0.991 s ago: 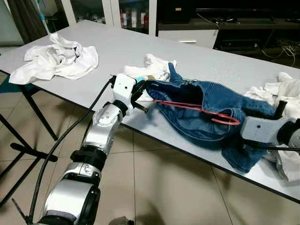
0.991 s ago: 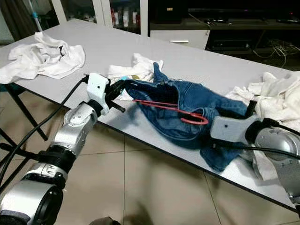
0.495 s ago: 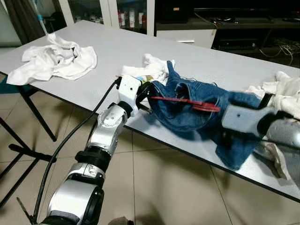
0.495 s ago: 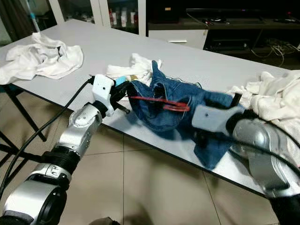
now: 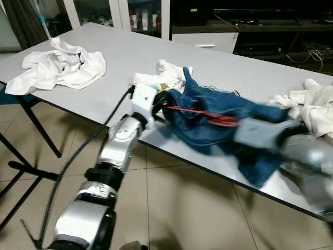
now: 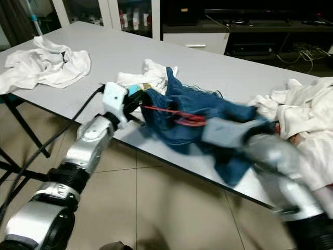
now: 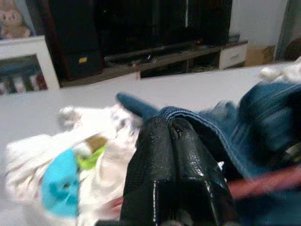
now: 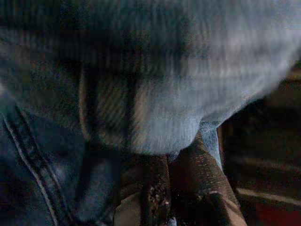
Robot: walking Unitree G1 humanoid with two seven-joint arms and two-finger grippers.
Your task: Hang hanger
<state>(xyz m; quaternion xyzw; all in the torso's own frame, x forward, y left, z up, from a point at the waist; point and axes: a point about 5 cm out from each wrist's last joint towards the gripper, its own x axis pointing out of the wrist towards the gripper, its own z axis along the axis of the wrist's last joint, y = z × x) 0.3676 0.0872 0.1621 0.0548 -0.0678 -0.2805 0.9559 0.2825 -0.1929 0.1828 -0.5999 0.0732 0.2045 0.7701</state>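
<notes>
The hanger (image 5: 208, 114), a single red one, lies across the open waist of the jeans (image 5: 218, 122) at the near edge of the table (image 5: 119, 57), stretching from your left gripper (image 5: 158, 104) toward your right arm. Your left gripper has its two black fingers (image 7: 174, 155) pressed together on the denim waistband, with the hanger's red bar just beside them. Your right gripper (image 8: 178, 188) is buried under the denim; its fingers look close together against the cloth, but you cannot tell if they hold anything. There is one pair of jeans. You have three heaps of white cloth: one (image 5: 57, 65) well off beyond your left gripper, a small one (image 5: 166, 75) touching the jeans just behind it, and one (image 5: 312, 104) past your right arm.
</notes>
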